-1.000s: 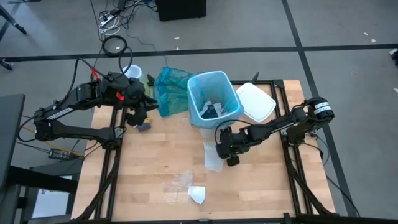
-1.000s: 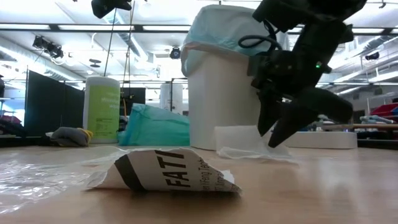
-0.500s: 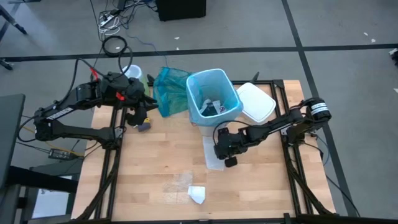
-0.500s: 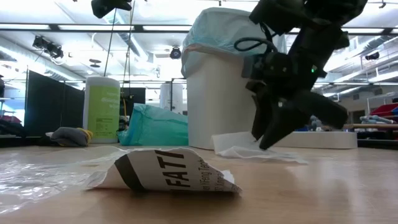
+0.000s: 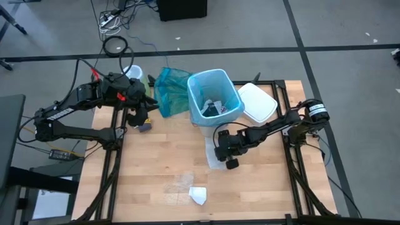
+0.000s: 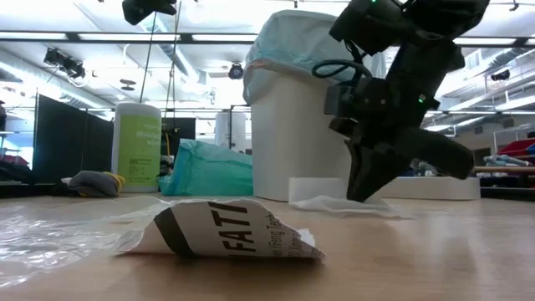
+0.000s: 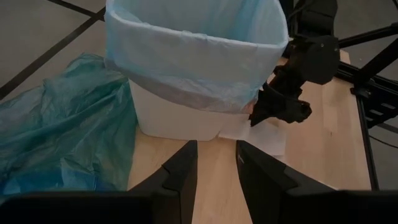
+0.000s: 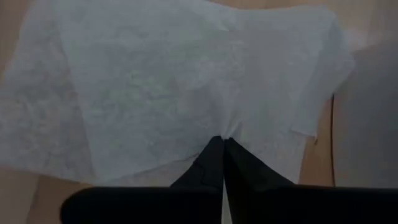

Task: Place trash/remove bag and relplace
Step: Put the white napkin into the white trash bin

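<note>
The white bin (image 5: 214,100) wears the light blue bag (image 7: 186,43) as a liner, with trash scraps inside. On the table's near side of the bin a thin white sheet (image 8: 155,87) lies flat, and my right gripper (image 5: 222,155) is shut on it. Nearer the front edge lie a crumpled printed paper (image 6: 221,230) and clear plastic (image 5: 180,182). My left gripper (image 7: 215,163) stands open and empty left of the bin, beside the teal bag (image 5: 169,90). My right gripper pinches the white sheet between its two fingertips at a spot (image 8: 224,132) where the sheet puckers into small creases. The fingers (image 6: 361,180) slant down onto it from above. The sheet lies on the table top.
A white lid (image 5: 257,102) lies right of the bin. A green wipes canister (image 6: 135,146) and a grey-yellow cloth (image 6: 92,182) stand at the far left. Bare wood lies near the front edge on both sides of the scraps.
My right gripper has shifted slightly toward the table's front edge over the white sheet, dropped onto it and shut, gathering the sheet at its fingertips. The sheet stays on the table.
</note>
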